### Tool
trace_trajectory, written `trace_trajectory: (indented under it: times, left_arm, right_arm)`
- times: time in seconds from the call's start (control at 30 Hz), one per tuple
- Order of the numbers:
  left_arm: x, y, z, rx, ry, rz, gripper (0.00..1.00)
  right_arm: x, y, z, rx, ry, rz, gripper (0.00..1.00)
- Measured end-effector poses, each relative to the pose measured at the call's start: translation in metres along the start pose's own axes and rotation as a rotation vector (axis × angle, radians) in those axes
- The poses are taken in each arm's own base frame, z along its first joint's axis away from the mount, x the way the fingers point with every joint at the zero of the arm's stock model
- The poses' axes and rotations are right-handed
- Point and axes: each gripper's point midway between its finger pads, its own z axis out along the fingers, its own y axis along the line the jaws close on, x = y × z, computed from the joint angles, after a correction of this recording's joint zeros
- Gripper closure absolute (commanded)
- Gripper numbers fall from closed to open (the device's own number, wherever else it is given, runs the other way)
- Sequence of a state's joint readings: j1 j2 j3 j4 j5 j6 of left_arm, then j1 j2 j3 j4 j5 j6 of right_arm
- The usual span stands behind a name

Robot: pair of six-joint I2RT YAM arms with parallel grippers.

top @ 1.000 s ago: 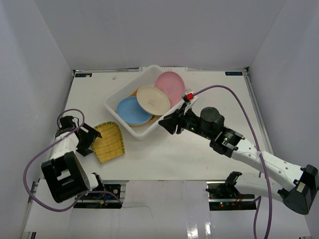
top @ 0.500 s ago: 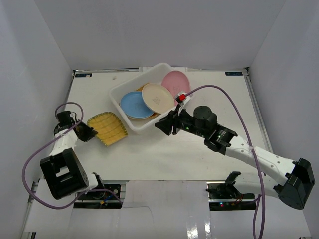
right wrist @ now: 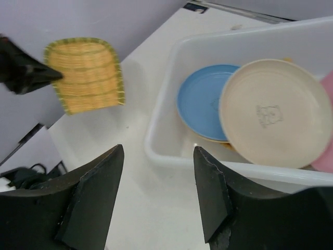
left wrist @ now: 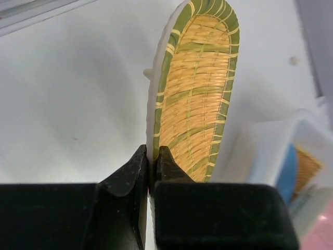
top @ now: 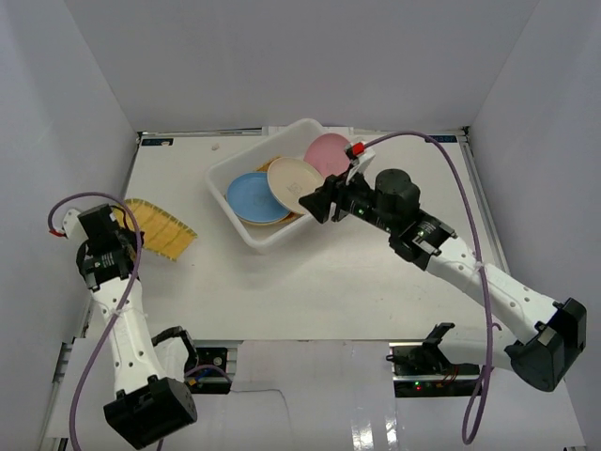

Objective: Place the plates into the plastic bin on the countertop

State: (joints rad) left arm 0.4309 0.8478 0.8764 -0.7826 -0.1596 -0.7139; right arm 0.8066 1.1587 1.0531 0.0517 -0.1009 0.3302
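Left pincer point(left wrist: 153, 156) aloft with woven tray point(left wrist: 195, 88)

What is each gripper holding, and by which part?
The left gripper pinches the woven tray by the rim at its near end. The right gripper is open, holding nothing.

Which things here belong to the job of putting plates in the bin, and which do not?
Belong: woven tray, held in the left tool; blue plate, cream plate and pink plate; bin; table; open right tool.
Do not: purple cable; white walls.
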Motion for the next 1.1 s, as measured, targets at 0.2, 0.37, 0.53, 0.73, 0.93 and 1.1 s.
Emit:
trace_trajectory:
  times: [0.2, 0.37, 0.53, 0.73, 0.93, 1.1]
  left_arm:
    - [-0.065, -0.087, -0.053, 0.272, -0.072, -0.049, 1.0]
    - [-0.072, -0.167, -0.097, 0.642, -0.034, -0.035, 1.0]
    - [0.021, -0.23, -0.108, 0.86, 0.223, 0.105, 1.0]
    - [0.138, -0.259, -0.084, 0.869, 0.495, 0.276, 1.0]
    - [0.17, -0.272, -0.065, 0.871, 0.519, 0.329, 1.0]
    - [0.209, -0.285, -0.044, 0.856, 0.552, 0.391, 1.0]
  right_arm:
    - [-0.01, -0.109, 0.003, 0.269, 0.017, 0.035, 0.35]
    - [0.003, -0.195, 0.007, 0.495, 0.09, 0.053, 0.24]
    - [0.003, -0.264, 0.032, 0.643, 0.16, 0.006, 0.25]
    - [0.013, -0.309, 0.064, 0.718, 0.267, -0.077, 0.5]
    - [0.021, -0.323, 0.078, 0.747, 0.34, -0.153, 0.92]
    - [-0.009, -0.315, 0.085, 0.8, 0.306, -0.258, 0.92]
